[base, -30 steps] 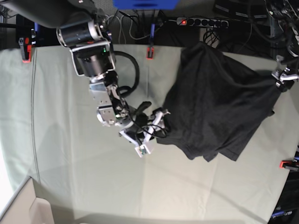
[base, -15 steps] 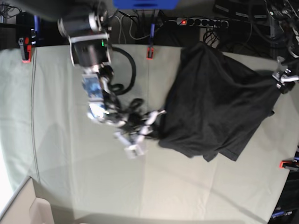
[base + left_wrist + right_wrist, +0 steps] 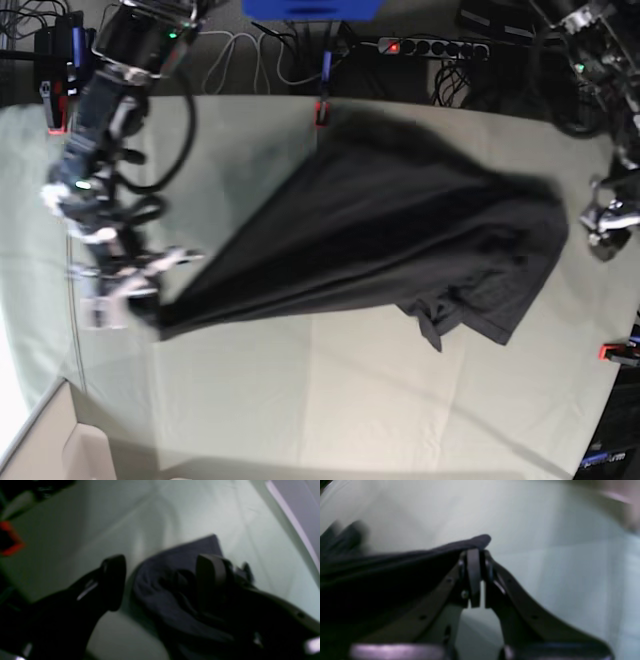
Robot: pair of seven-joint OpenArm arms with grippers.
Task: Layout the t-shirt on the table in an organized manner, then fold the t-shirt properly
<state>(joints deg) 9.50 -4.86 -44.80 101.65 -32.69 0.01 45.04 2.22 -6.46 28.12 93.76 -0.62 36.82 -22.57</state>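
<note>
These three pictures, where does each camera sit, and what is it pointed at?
Base: overhead, looking down on the table, t-shirt and both arms.
Left wrist: behind the open left gripper, facing bunched shirt.
Right wrist: behind the right gripper, shut on the shirt's edge.
All three share the t-shirt and table.

so the t-shirt (image 3: 400,230) is plain dark charcoal, nearly black, with no print showing, the table (image 3: 330,400) is covered in pale grey-green cloth, and there are little red-orange clamps (image 3: 321,112) on its edges plus a blue block (image 3: 312,8) up top.
</note>
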